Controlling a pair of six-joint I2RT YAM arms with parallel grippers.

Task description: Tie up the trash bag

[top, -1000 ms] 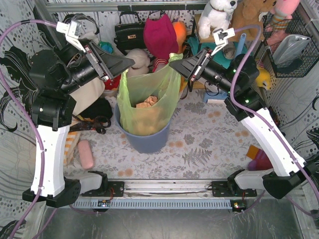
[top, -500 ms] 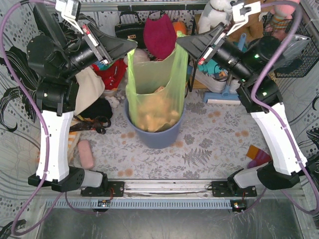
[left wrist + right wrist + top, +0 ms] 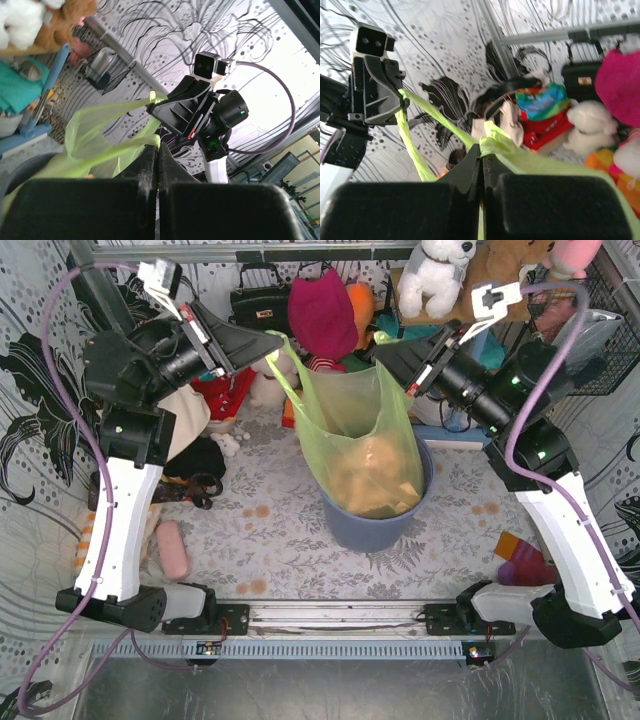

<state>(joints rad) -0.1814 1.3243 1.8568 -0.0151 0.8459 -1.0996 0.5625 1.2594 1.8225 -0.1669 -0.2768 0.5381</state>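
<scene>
Trash bag [image 3: 362, 430] shifted right | left pincer [image 3: 268, 344], right pincer [image 3: 385, 353] grip it | bin [image 3: 372, 532] hides base

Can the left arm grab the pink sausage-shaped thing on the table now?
Probably not: the left gripper is shut on a corner of the thin light-green plastic trash bag, far from the pink oblong thing.

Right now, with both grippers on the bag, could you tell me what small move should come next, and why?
Probably cross the two held corners to start a knot: the left gripper and right gripper are each shut on a top corner of the trash bag, pulled apart above the bin, and nothing is tied yet.
</scene>
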